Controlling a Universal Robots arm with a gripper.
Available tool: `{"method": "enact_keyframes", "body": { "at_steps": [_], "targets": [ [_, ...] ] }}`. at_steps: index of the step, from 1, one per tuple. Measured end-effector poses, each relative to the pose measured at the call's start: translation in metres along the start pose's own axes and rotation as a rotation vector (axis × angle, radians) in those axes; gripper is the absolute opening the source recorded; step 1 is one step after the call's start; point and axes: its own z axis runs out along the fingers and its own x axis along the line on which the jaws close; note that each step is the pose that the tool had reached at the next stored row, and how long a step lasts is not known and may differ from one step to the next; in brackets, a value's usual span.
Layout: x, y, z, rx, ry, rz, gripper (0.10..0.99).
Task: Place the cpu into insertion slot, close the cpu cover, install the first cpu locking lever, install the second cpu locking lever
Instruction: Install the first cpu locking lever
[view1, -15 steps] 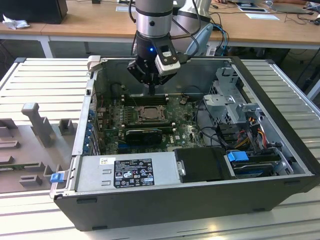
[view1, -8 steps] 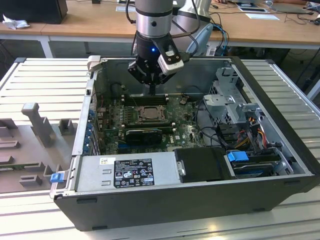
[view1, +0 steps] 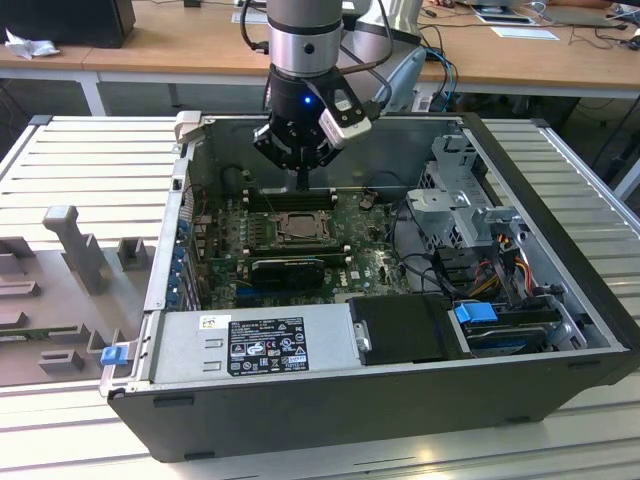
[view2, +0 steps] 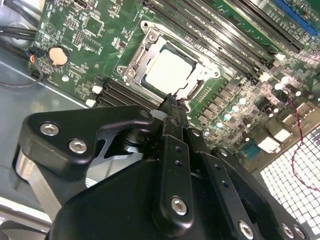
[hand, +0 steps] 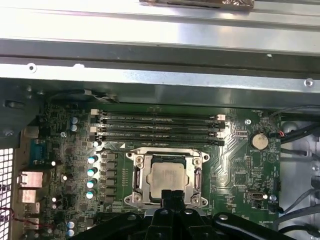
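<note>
Exterior view: arm points straight down, clenched hand (view1: 303, 183) just above the cpu cover (view1: 290, 226).

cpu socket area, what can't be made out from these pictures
- Near edge of the cpu cover: in the first wrist view, hidden behind the end effector.
- Locking levers: too thin to tell latched from loose in both wrist views.
- cpu seating: too small in the exterior view.
</note>
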Motion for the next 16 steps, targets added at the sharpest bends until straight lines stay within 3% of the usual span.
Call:
{"method": "enact_keyframes", "body": {
  "at_steps": [16],
  "targets": [
    [0.0036,0.0,0.0016,0.0,0.0,0.0,0.106]
  ]
}}
